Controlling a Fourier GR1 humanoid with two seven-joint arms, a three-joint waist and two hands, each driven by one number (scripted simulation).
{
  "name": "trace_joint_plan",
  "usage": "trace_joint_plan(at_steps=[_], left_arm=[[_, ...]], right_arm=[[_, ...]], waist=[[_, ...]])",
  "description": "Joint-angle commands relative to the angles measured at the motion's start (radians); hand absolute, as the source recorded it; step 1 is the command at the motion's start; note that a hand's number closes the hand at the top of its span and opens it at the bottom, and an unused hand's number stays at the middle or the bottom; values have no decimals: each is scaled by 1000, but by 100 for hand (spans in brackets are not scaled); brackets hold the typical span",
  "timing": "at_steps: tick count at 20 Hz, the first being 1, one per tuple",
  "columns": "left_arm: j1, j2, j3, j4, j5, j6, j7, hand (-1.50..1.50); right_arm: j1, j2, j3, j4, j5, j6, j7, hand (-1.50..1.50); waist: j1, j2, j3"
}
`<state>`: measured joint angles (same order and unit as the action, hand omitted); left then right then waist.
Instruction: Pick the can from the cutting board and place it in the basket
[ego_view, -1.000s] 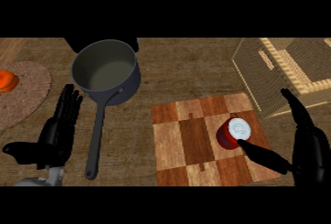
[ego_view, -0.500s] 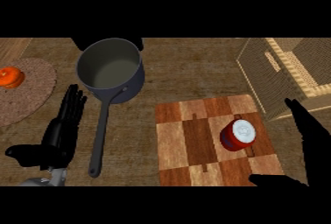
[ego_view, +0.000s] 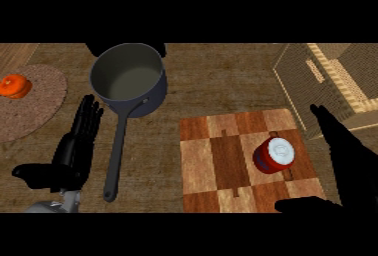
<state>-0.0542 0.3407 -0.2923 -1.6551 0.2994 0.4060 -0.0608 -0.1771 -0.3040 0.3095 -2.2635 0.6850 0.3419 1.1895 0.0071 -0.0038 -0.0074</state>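
Head view: the can (ego_view: 275, 155), red w/ a white top, sits on the board (ego_view: 221, 165), toward its right side, apparently tipped or lying w/ the top facing up-right. The right hand (ego_view: 347, 160) hangs just beside it, fingers straight and spread, thumb (ego_view: 306, 204) stuck out below near the board's lower right corner; it grasps nothing, and a gap shows btwn can and palm. The basket (ego_view: 328, 80) waits at upper right, its near corner just past the board's top right edge. Left hand (ego_view: 74, 145) rests open at lower left, fingers up, beside the handle of a pot (ego_view: 129, 77). A mat (ego_view: 37, 107) w/ an orange item (ego_view: 15, 86) lies far left.

Step in hand, by the look of it: closing on the can, pickup not yet done. To do it well, the hand probably should slide left until fingers pass one side of the can and thumb the other, then curl round its body, not its rim. If the can is lying down it may roll; approach across its round side, not along it. Lift clear of the board before swinging toward the basket wall.
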Motion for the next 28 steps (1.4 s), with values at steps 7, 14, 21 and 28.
trace_joint_plan(at_steps=[7,14,21,28], left_arm=[[42,-2,15,-1,3,-19,-16,0],[15,-32,23,34,-26,-16,-27,0],[58,18,75,-49,13,-79,19,0],[-26,-67,51,19,-66,-25,24,0]], right_arm=[[-53,58,-22,94,12,178,245,-150],[-27,165,49,94,110,152,221,-150],[-16,231,54,162,227,136,145,-150],[-19,283,16,256,322,107,50,-150]], waist=[[-2,2,4],[-6,2,6],[0,1,7],[-7,4,7]])
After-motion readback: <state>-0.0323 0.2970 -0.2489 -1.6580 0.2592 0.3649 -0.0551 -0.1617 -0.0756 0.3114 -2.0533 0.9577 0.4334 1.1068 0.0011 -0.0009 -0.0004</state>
